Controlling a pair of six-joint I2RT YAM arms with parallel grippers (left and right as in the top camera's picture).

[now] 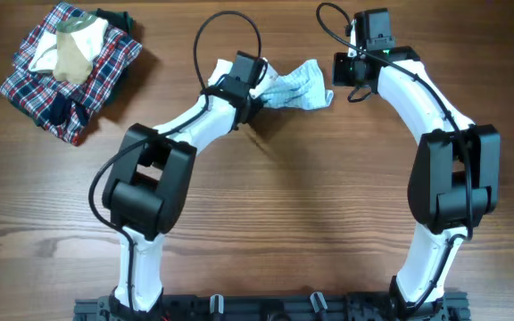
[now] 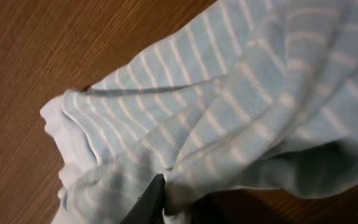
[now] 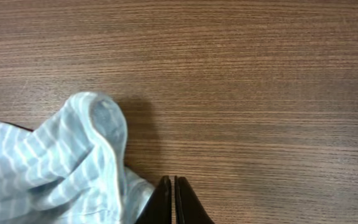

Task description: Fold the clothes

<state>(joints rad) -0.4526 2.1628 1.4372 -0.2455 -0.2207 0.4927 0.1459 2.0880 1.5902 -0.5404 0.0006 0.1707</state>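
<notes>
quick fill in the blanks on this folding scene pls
1. The striped garment has pale blue and ____ stripes.
2. The right gripper is ____, gripping nothing.
3. In the overhead view, the plaid garment sits at the top ____ corner.
Missing words: white; shut; left.

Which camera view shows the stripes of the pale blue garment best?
The left wrist view: the garment fills most of the frame, so its stripes and hem are clear. The overhead view shows the garment small and crumpled. The right wrist view shows only one folded edge at the lower left.
</notes>
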